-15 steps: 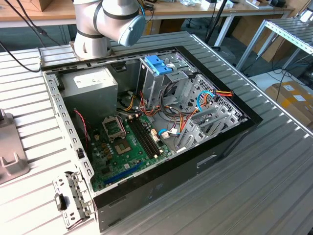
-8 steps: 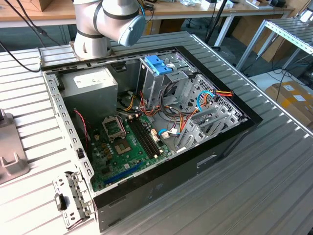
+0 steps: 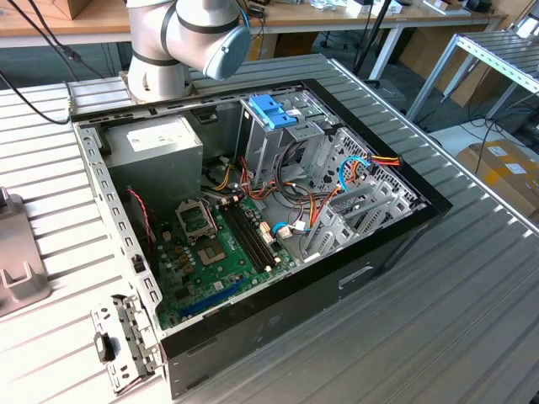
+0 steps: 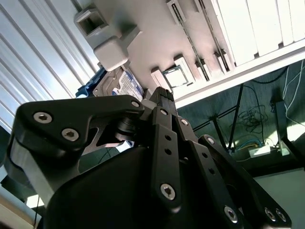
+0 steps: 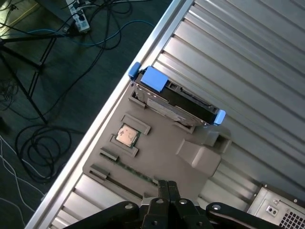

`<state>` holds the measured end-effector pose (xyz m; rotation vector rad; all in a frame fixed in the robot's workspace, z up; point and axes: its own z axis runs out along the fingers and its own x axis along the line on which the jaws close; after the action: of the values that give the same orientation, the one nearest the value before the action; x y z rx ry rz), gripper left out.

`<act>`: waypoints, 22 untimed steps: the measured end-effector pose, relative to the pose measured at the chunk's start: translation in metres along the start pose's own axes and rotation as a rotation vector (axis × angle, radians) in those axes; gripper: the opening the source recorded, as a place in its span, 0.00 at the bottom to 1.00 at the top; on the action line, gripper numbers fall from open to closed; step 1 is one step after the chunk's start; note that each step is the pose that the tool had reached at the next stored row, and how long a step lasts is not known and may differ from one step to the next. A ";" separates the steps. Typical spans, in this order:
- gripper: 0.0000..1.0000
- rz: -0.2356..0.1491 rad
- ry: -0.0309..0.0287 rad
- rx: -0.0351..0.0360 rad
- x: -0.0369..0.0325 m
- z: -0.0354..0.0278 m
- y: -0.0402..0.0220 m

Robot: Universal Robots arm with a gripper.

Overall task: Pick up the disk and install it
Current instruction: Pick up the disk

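**Fingers clenched and empty, disk on the grey fixture**

In both wrist views the fingers (image 5: 163, 192) (image 4: 162, 100) are pressed together with nothing between them. They hang above a grey fixture (image 5: 157, 152) (image 4: 157, 38) that lies on the ribbed metal tabletop (image 5: 248, 57), close to the tabletop's edge.

The disk (image 5: 177, 101) (image 4: 125, 86) is on that fixture, at the end away from the fingers. It appears to stand on a long edge, with a blue rail at each short end. Its labelled face, with the blue band, shows in the second wrist view. The fingers are clear of the disk, and a raised grey block (image 5: 200, 155) sits between the two. A square processor chip (image 5: 127, 136) (image 4: 174, 78) lies in its own recess of the fixture, beside the disk. Beyond the tabletop's edge, dark cables (image 5: 43, 143) trail over the floor.

In the exterior view an open computer case (image 3: 320, 311) fills the middle of the tabletop (image 3: 472, 320). The robot arm (image 3: 185, 38) rises at eleven o'clock. Inside the case:

- A grey power supply box (image 3: 156, 147) sits toward ten o'clock.
- An upright metal cage with a blue top (image 3: 274, 114) stands toward twelve o'clock.
- The green motherboard (image 3: 210, 252) lies toward seven o'clock.
- Coloured wires (image 3: 354, 168) run at two o'clock.

A small metal bracket (image 3: 126, 345) sits at the case's eight o'clock corner.
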<state>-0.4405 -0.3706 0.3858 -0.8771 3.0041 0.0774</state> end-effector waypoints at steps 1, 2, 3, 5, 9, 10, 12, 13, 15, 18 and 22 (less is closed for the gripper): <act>0.11 -0.004 0.0002 -0.0001 0.0000 0.0000 0.0000; 0.11 -0.009 0.0004 -0.0002 0.0000 0.0000 0.0000; 0.11 -0.013 0.0006 -0.0003 0.0000 0.0000 0.0000; 0.11 -0.022 0.0010 -0.0006 0.0000 0.0000 0.0000; 0.11 -0.044 0.0020 -0.0011 0.0000 0.0000 0.0000; 0.11 -0.048 0.0022 -0.0012 0.0000 0.0000 0.0000; 0.11 -0.055 0.0025 -0.0014 0.0000 0.0000 0.0000; 0.11 -0.059 0.0026 -0.0014 0.0000 0.0000 0.0000; 0.11 -0.067 0.0030 -0.0016 0.0000 0.0000 0.0000; 0.11 -0.079 0.0036 -0.0020 0.0000 0.0000 0.0000; 0.11 -0.100 0.0045 -0.0024 0.0000 0.0000 0.0000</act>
<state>-0.4405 -0.3706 0.3858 -1.0277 2.9586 0.0782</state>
